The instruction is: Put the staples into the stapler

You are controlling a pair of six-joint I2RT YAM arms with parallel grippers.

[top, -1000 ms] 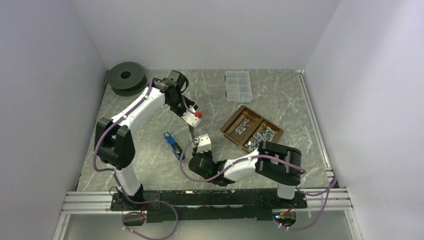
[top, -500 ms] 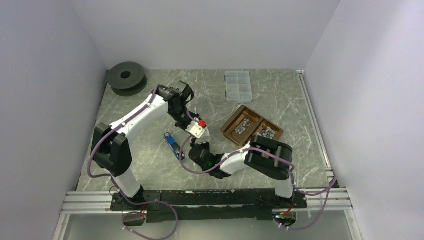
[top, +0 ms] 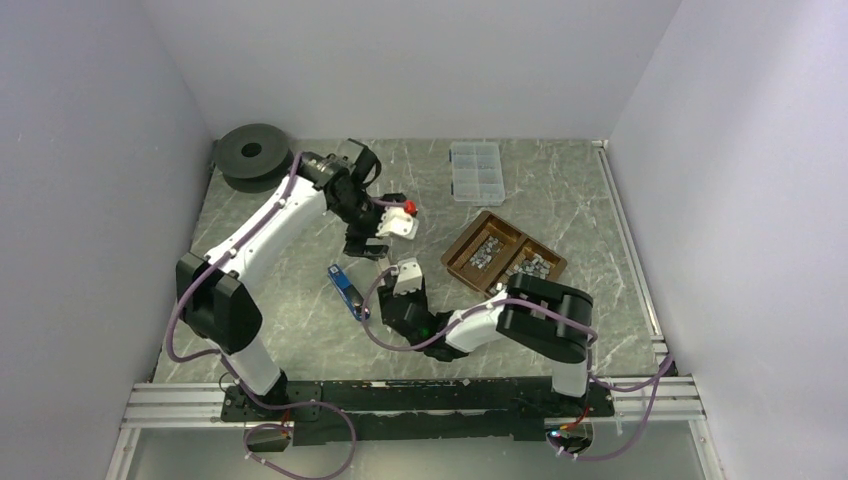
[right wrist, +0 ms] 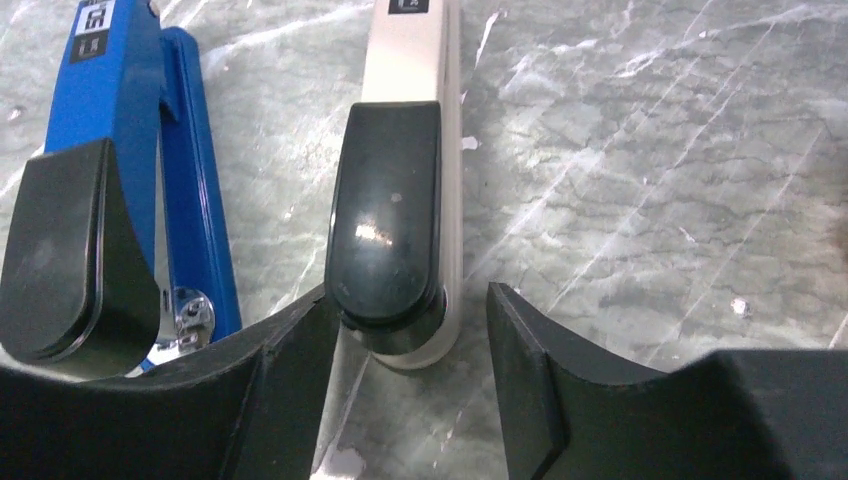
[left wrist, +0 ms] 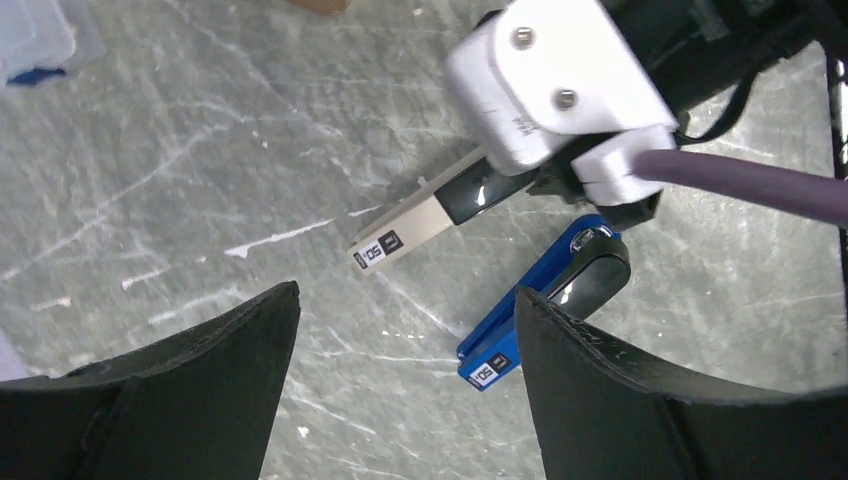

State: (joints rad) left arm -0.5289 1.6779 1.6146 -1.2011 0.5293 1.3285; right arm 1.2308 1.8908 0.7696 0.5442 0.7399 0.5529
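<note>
Here the pale stapler (right wrist: 400, 200) lies flat on the tabletop (right wrist: 650, 150), its long body pointing away from the right tool (right wrist: 410, 300), whose fingers stand apart around its back end, while the left tool (left wrist: 405, 300) hangs above, spread wide, holding nothing.

A high rear camera looks down over the whole bench (top: 560, 200). Both wrist cameras look closely downward, sharing the beige stapler (right wrist: 410, 100) and blue stapler (left wrist: 520, 330).

Right gripper (right wrist: 408, 305) fingers (right wrist: 570, 400) are spread astride the black rear end of the beige stapler (right wrist: 410, 150). Blue stapler (right wrist: 120, 130) lies at 8 o'clock on the surface (right wrist: 650, 150).
</note>
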